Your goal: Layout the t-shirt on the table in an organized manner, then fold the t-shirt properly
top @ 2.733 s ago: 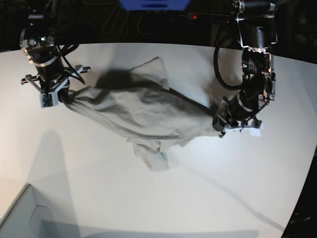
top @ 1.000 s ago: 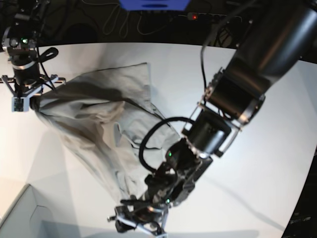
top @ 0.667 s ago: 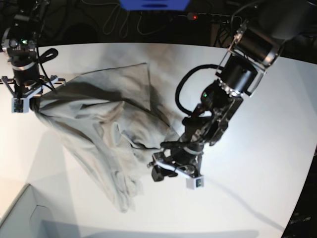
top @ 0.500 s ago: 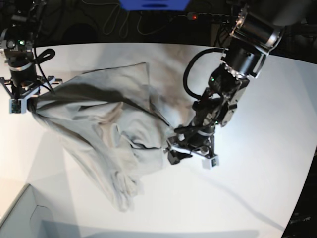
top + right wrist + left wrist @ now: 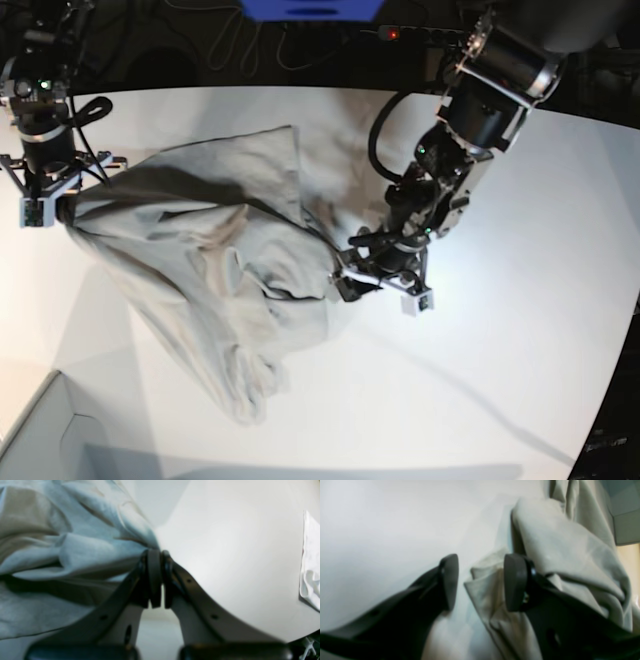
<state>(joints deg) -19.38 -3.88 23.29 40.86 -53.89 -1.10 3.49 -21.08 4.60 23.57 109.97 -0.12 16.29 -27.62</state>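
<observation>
Sprawling across the left half of the white table (image 5: 520,330), the t-shirt (image 5: 215,260) lies crumpled rather than flat. In the base view one broad panel spreads toward the far edge, a bunched mass of folds sits in the middle, and a narrower twisted tail trails toward the near side, ending in a wrinkled clump. Its left end is lifted slightly and drawn to a point at the right gripper (image 5: 60,205).

The right wrist view shows that gripper (image 5: 156,555) with its fingers (image 5: 153,577) pressed almost together, a gathered corner of the cloth (image 5: 75,555) pinched at their tips, and the fabric fanning out to the left in soft creases.

At the opposite side of the garment, the left gripper (image 5: 350,282) is lowered to the table just at the shirt's right edge. From the left wrist camera its fingers (image 5: 513,580) stand moderately apart, with a folded lip of the fabric (image 5: 570,555) lying in the gap between them; one finger rests against or just over the cloth, the other sits over bare table (image 5: 382,517). They are not closed on anything.

A pale grey box corner (image 5: 35,430) shows at the near left of the base view, well apart from the shirt.
</observation>
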